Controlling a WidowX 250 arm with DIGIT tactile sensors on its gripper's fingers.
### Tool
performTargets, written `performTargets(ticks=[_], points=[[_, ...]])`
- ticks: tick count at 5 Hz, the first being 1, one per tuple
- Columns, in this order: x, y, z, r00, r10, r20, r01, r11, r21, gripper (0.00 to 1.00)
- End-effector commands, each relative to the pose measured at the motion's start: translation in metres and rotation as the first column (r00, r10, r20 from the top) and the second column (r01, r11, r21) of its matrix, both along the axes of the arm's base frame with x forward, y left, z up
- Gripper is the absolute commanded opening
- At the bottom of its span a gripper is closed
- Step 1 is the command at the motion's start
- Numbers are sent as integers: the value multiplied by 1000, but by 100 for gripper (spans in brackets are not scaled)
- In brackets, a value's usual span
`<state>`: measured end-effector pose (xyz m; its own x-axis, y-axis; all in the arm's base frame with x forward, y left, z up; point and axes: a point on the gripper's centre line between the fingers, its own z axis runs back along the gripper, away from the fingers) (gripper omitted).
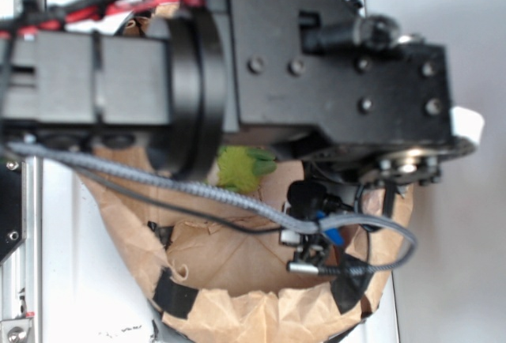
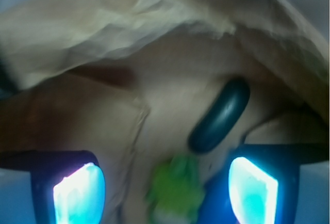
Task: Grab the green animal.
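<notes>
The green animal [image 2: 176, 189] is a fuzzy lime-green plush lying on crumpled brown paper, low in the wrist view between my two fingers. My gripper [image 2: 165, 193] is open, one glowing pad [image 2: 78, 195] well to the left of the toy and the other pad [image 2: 252, 190] to its right, neither touching it. In the exterior view a patch of the green animal [image 1: 241, 167] peeks out beneath the black arm, which hides the rest of it and the fingers.
A smooth dark green cucumber [image 2: 220, 114] lies just beyond the toy, tilted up to the right. Something blue [image 2: 216, 203] sits against the toy's right side. The brown paper bag [image 1: 237, 311] rises as walls [image 2: 129, 22] all round.
</notes>
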<state>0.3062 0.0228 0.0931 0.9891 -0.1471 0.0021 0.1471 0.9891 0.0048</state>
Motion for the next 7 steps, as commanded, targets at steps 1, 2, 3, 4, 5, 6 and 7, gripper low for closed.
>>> performTargets(ticks=[1, 2, 3, 4, 5, 6, 7], points=[[-8, 17, -19, 984, -175, 21, 174, 984, 30, 100], [-19, 22, -13, 970, -244, 14, 244, 970, 4, 100], [-30, 29, -17, 951, -308, 19, 308, 951, -2, 100], [-58, 24, -26, 930, -366, 34, 366, 930, 19, 100], [-75, 13, -41, 919, -390, 53, 389, 921, 29, 100], [-89, 0, -62, 902, -418, 105, 414, 908, 58, 100], [-87, -4, -72, 920, -383, 83, 379, 923, 64, 0]])
